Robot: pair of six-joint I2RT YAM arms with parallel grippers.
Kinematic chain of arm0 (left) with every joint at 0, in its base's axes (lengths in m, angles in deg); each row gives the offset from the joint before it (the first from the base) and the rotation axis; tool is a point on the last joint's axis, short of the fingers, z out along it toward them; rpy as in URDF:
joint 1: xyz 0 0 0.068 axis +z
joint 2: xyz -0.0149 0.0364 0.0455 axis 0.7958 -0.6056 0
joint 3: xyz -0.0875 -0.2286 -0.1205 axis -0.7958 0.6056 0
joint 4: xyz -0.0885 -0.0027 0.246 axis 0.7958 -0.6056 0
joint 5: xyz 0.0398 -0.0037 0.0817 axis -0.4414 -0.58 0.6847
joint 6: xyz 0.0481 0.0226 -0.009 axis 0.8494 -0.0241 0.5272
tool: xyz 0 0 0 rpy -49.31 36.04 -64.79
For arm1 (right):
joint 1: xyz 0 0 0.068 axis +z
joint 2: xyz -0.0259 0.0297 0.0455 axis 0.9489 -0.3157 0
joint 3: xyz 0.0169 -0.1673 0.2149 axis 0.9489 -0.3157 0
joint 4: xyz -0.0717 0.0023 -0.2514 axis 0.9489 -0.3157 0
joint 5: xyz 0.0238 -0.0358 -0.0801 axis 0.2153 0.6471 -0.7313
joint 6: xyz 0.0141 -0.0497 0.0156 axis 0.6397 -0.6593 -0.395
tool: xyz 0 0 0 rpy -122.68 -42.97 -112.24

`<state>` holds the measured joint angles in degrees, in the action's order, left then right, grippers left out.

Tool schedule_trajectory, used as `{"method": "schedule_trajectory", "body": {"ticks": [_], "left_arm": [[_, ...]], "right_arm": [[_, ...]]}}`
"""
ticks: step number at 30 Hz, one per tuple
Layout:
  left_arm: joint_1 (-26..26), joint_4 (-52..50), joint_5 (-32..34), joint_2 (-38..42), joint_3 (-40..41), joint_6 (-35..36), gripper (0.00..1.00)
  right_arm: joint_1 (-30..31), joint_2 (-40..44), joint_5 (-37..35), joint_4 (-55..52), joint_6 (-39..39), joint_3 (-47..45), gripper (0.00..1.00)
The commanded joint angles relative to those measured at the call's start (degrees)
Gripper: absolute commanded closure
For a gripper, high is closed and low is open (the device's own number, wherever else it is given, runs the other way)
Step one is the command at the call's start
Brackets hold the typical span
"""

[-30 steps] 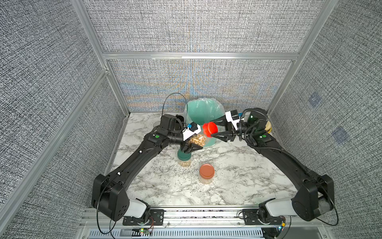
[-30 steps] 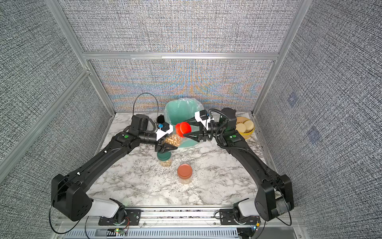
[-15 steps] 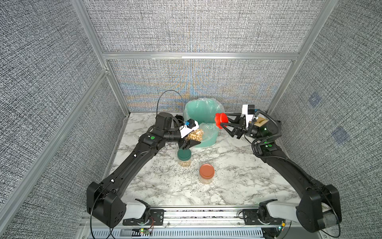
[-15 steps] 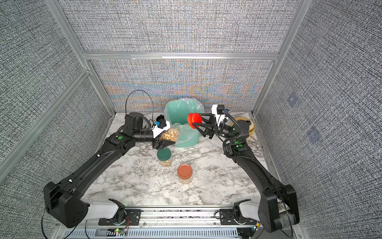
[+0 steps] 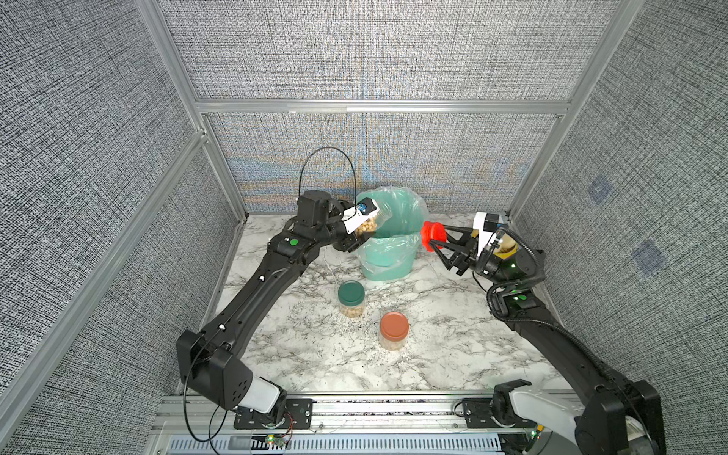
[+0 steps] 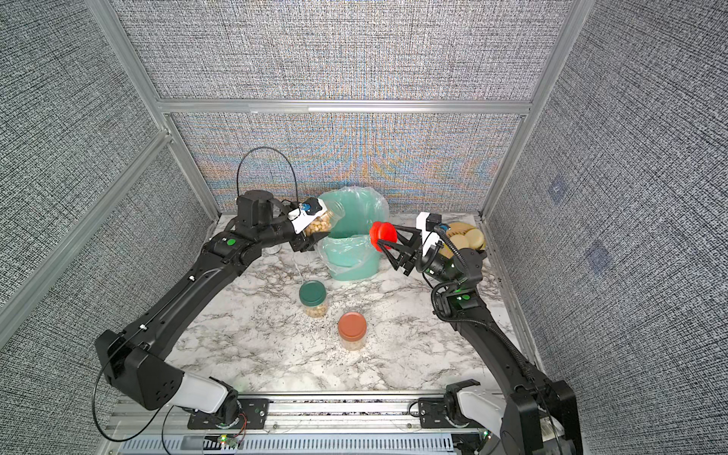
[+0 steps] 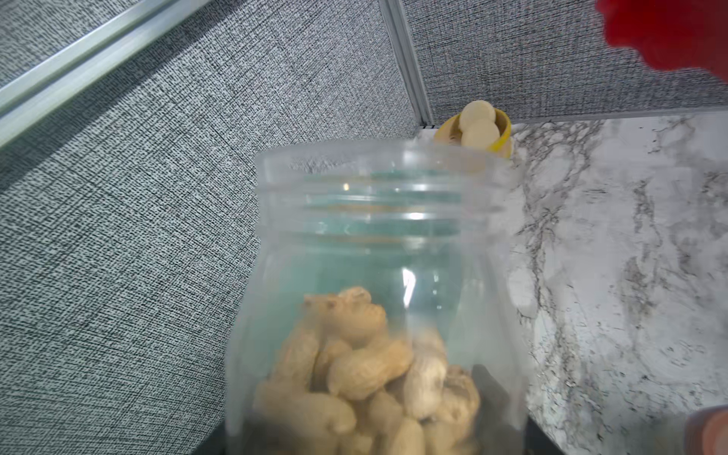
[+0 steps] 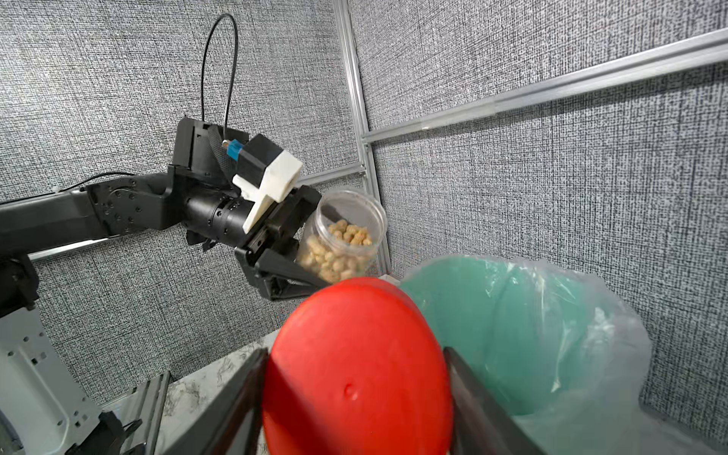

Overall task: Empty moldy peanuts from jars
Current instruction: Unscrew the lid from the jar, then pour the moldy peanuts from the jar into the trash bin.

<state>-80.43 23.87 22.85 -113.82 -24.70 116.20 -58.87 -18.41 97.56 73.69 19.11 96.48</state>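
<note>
A bin (image 5: 388,260) stands at the table's (image 5: 453,346) back. An open jar (image 5: 374,222) hangs over its left rim, a lid (image 5: 431,235) just right of it. Before the bin stands a closed jar (image 5: 351,299); a second closed jar (image 5: 394,331) stands nearer, rightward.

Left end effector (image 5: 366,231) clamped, forearm raised; right end effector (image 5: 433,236) clamped, pointing inward.

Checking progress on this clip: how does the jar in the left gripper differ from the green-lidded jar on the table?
The held jar is open, with a red lid in the right gripper; the green-lidded jar is closed. The held jar is tilted in the air near the bin, gripped by the left gripper; the green-lidded jar stands upright on the table, untouched. Both are clear and hold peanuts.
</note>
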Motion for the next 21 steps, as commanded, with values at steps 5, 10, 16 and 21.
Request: {"method": "schedule_trajectory", "body": {"ticks": [5,10,16,21], "left_arm": [[0.1,4.3,4.7,-6.4,-7.5,8.2,1.00],[-0.1,2.9,5.0,-10.0,-11.4,14.0,1.00],[-1.4,-1.1,11.4,-14.3,-14.7,24.2,1.00],[-2.0,-0.6,14.9,-16.3,-16.0,30.1,1.00]], "right_arm": [[-0.7,2.1,-3.2,0.1,-0.7,-2.2,1.00],[-1.9,4.4,-5.2,0.3,-1.0,-4.2,1.00],[-3.7,6.9,-7.1,1.1,-0.7,-6.5,1.00],[-5.0,8.2,-7.6,2.1,-0.2,-8.0,1.00]]}}
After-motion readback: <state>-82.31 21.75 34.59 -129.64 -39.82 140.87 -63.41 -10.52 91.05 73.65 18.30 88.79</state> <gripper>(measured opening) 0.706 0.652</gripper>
